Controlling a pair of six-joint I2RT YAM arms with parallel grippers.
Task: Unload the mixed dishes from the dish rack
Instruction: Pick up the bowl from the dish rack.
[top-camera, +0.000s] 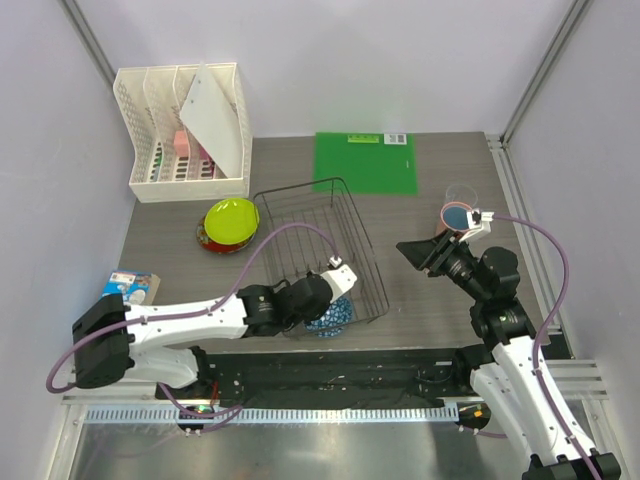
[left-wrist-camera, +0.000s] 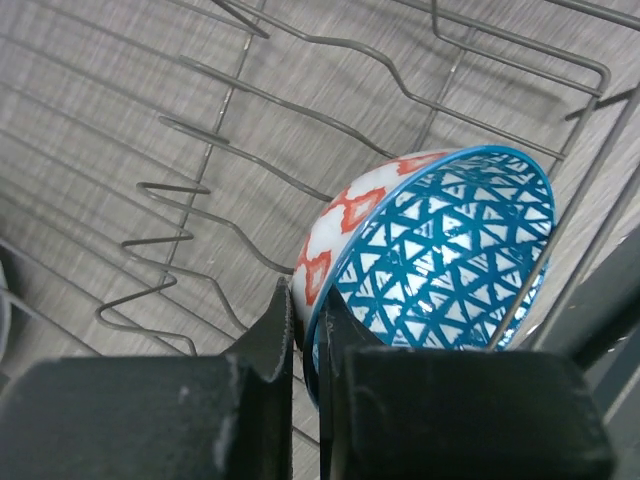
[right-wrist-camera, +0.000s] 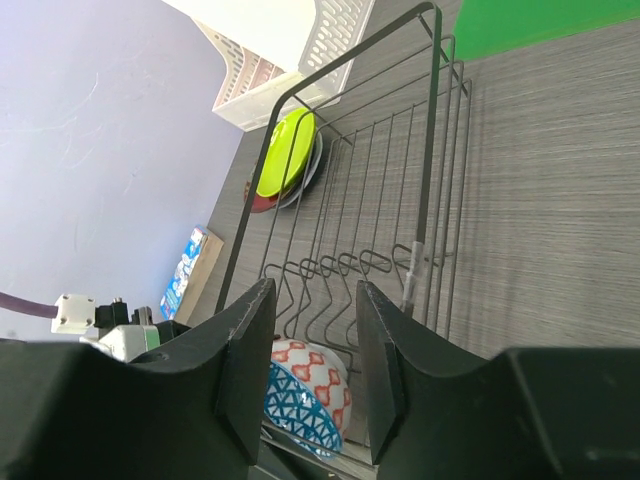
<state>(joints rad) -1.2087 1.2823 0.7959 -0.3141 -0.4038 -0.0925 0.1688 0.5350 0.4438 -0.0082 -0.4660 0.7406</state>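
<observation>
- The left gripper (left-wrist-camera: 308, 335) is clamped on the rim of the blue-and-white patterned round bowl (left-wrist-camera: 440, 260), one finger on the outer wall with its red-and-white pattern and the other inside against the blue triangle pattern.
- The bowl stands tilted on its edge, its mouth turned towards the left wrist camera. It is inside the dish rack (top-camera: 300, 188) at the 6 o'clock end, beside the divider prongs. Whether it rests on the rack floor cannot be told.
- The right gripper (right-wrist-camera: 310, 350) has its fingers apart with nothing between them. It hangs above the desk (top-camera: 410, 300) at about 3 o'clock of the rack, pointing towards it.
- Past the right gripper, the right wrist view looks along the rack and shows the bowl as the only dish inside it.
- The salmon-pink cup with blue inside (top-camera: 458, 215) stands upright on the desk at 3 o'clock of the rack, just behind the right wrist.
- The clear glass tumbler (top-camera: 460, 193) stands just beyond the cup, at its 12 o'clock.
- At 9 o'clock of the rack, outside it, the yellow-green plate (top-camera: 232, 218) lies on top of a stack with the dark red patterned plate (top-camera: 212, 242) at the bottom.
- A green mat (top-camera: 365, 163) lies flat at 1 o'clock of the rack.
- A white lattice file organizer (top-camera: 150, 110) stands at 10 o'clock, in the far left corner.
- A small blue-and-white box (top-camera: 130, 287) lies at 8 o'clock, near the left arm's base.
</observation>
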